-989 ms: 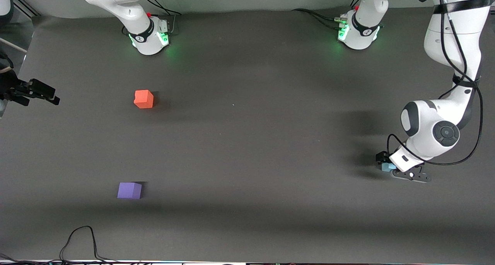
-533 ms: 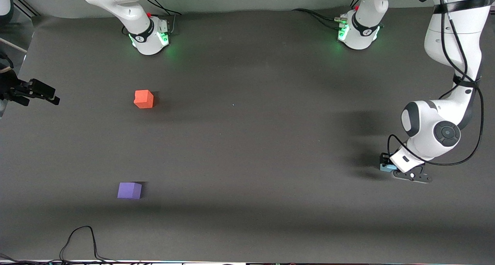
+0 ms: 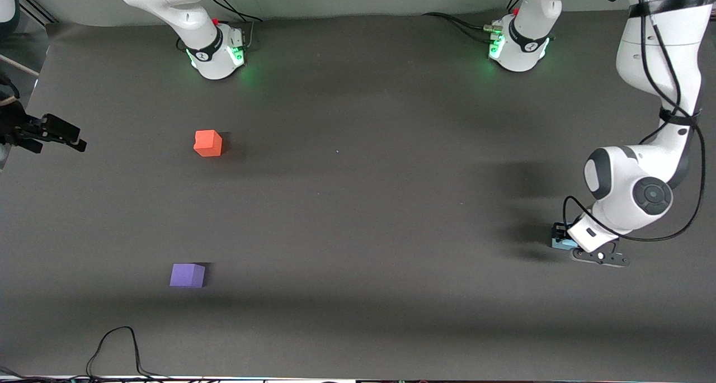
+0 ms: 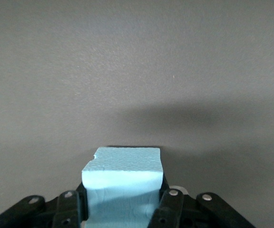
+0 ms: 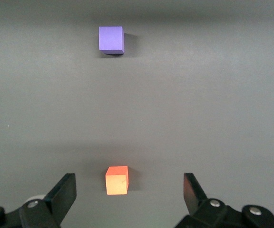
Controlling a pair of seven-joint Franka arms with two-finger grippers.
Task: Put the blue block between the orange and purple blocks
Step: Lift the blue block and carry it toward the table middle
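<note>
The blue block [image 3: 559,242] is near the left arm's end of the table. My left gripper [image 3: 564,244] is shut on it, low at the table; in the left wrist view the block [image 4: 122,183] fills the gap between the fingers [image 4: 168,209]. The orange block [image 3: 208,143] and the purple block [image 3: 187,275] sit apart toward the right arm's end, the purple one nearer the front camera. My right gripper [image 5: 129,186] is open and empty, high over the orange block [image 5: 117,180], with the purple block [image 5: 111,39] also in its view. It is at the left edge of the front view.
The dark grey table mat [image 3: 358,204] spans the scene. A black cable [image 3: 114,344] loops at the table's front edge. My right gripper [image 3: 50,131] juts in at the right arm's end. The arm bases [image 3: 215,53] [image 3: 517,47] stand along the top.
My left gripper with the blue block has shifted slightly toward the left arm's end of the table. The orange and purple blocks have not moved.
</note>
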